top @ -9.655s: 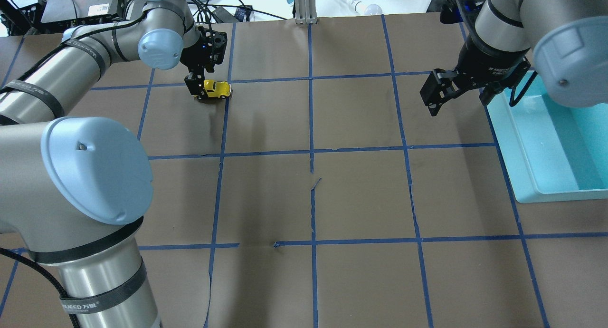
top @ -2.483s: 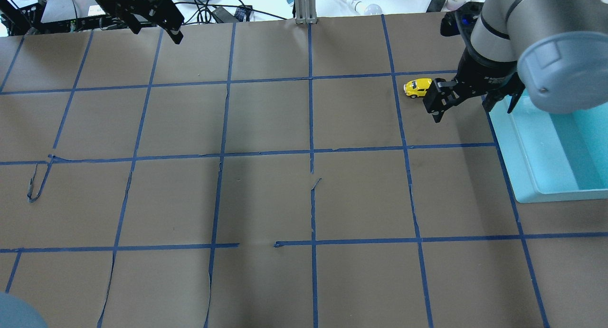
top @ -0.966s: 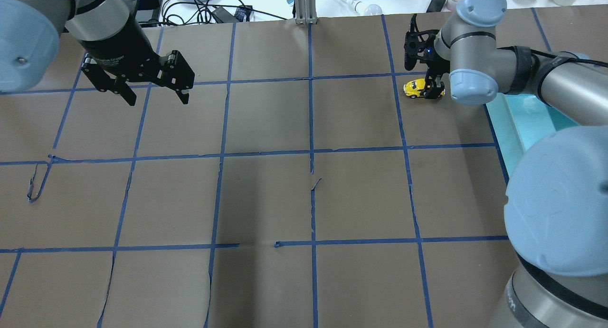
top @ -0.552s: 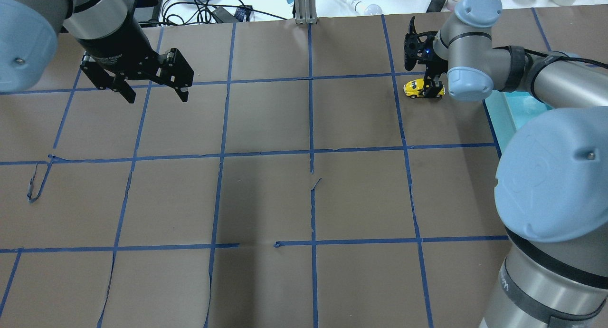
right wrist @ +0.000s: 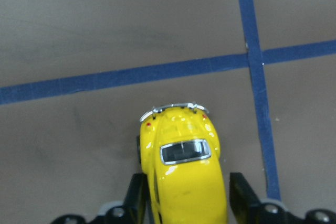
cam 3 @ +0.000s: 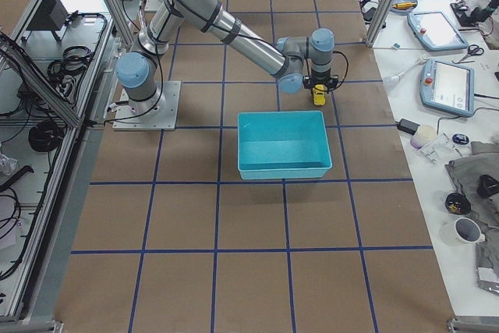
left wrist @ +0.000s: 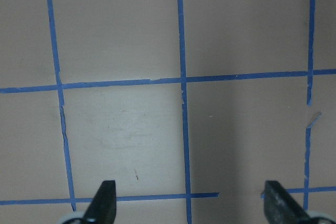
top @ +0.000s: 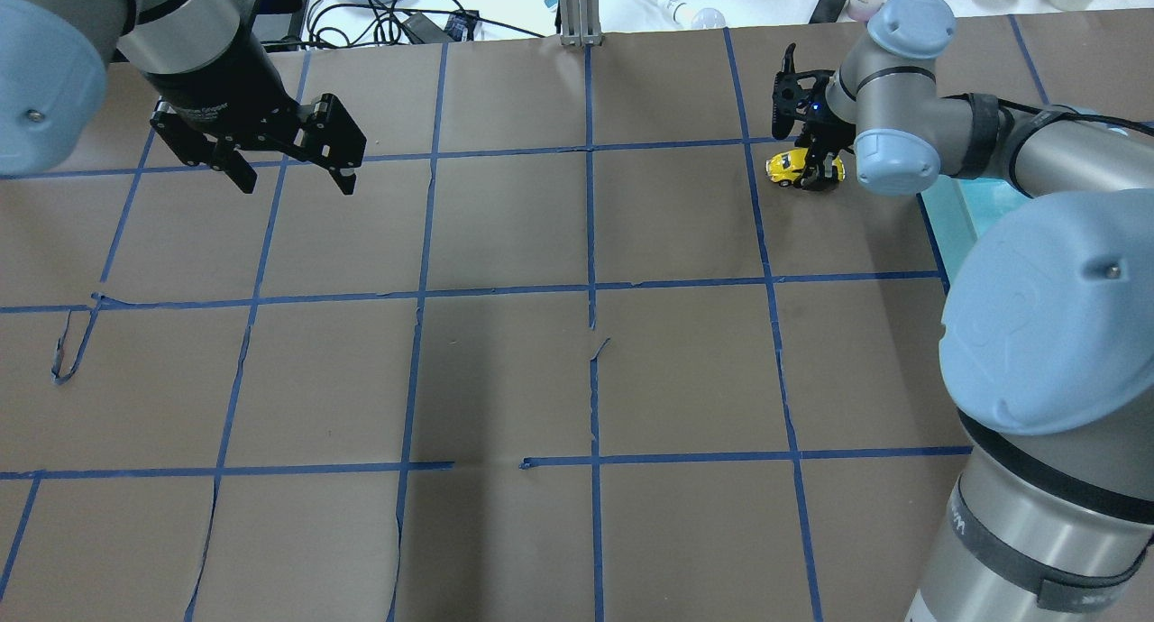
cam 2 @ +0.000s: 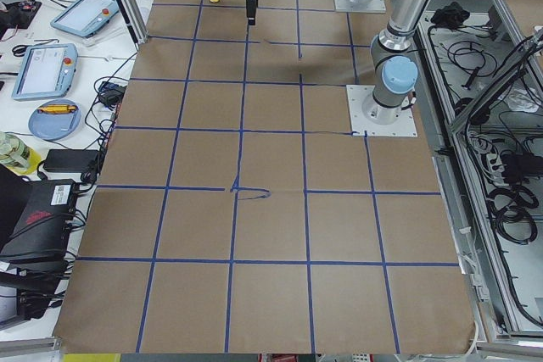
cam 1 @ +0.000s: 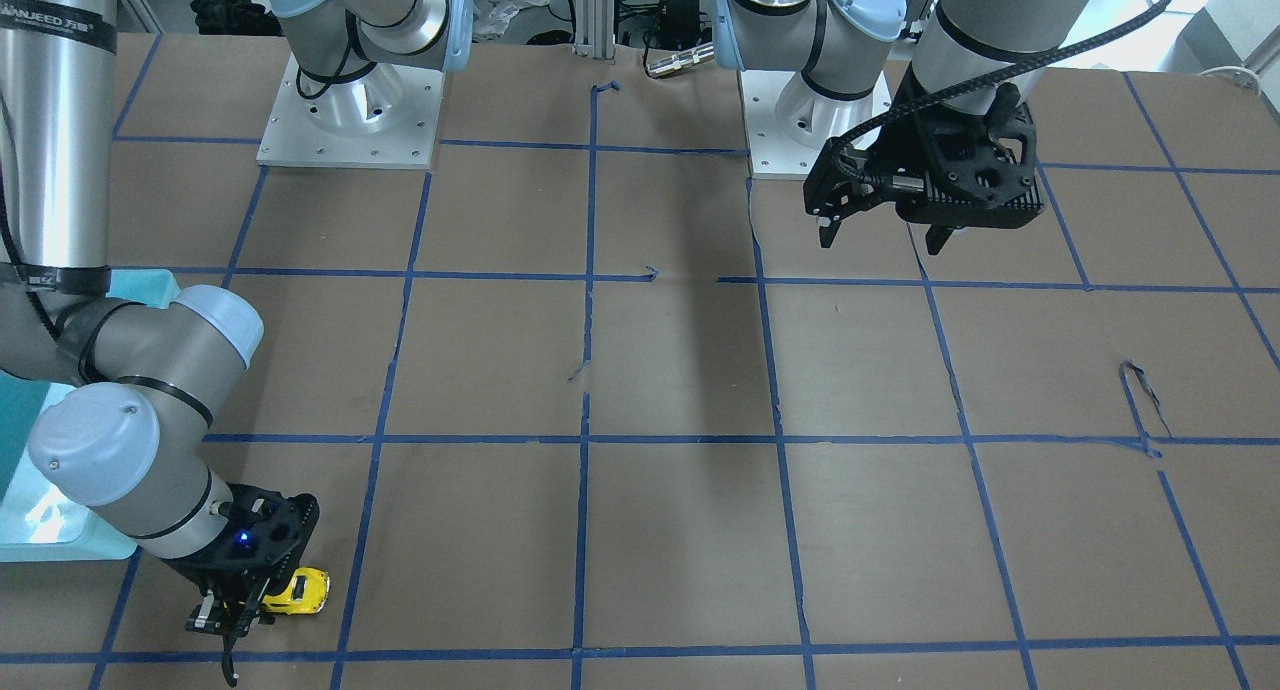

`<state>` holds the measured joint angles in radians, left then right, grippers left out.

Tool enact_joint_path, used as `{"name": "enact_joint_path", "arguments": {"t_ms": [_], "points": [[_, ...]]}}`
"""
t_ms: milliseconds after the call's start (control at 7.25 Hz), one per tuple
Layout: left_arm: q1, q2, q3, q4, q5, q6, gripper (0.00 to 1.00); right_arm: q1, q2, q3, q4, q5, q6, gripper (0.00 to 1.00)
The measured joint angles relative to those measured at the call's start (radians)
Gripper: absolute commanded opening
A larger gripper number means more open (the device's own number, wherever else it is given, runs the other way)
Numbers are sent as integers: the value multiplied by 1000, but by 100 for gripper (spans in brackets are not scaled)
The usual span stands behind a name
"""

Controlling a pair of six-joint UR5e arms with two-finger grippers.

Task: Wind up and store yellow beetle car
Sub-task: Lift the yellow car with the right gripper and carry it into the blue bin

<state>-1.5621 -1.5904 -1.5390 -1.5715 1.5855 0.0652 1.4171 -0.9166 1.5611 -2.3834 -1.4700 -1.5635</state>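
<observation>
The yellow beetle car [top: 786, 165] stands on the brown table at the far right, next to a blue tape crossing. My right gripper [top: 816, 167] is down over its front half. In the right wrist view the car [right wrist: 181, 177] sits between the two fingers [right wrist: 137, 195], which are just starting to close. It also shows in the front-facing view [cam 1: 297, 592] with the right gripper [cam 1: 245, 610] on it. My left gripper [top: 297, 187] hangs open and empty above the far left of the table, fingers [left wrist: 105, 203] wide apart.
A light blue bin [cam 3: 282, 117] stands on the table just beside the car, on the robot's right; its edge shows in the overhead view [top: 956, 212]. Blue tape lines divide the brown paper. Cables and devices lie beyond the far table edge.
The car, earlier held by my left gripper at the far left, now stands at the far right. My right gripper came down over it and started to close; the left gripper barely moved in the last second.
</observation>
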Motion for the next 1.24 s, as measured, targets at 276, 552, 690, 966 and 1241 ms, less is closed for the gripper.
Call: {"name": "enact_joint_path", "arguments": {"t_ms": [276,552,690,966,1241], "points": [[4,0,4,3,-5,3,100,-12,-7,-3,46,-5,5,0],[1,-5,3,11,-7,5,100,-13,-59,-18,148,-2,5,0],[0,-4,0,16,-7,5,100,-14,-115,-36,252,-3,5,0],[1,-10,3,28,-9,4,100,-41,-246,-76,496,-33,4,0],[-2,-10,2,38,-7,4,100,-135,-348,-87,652,-117,-7,0]]}}
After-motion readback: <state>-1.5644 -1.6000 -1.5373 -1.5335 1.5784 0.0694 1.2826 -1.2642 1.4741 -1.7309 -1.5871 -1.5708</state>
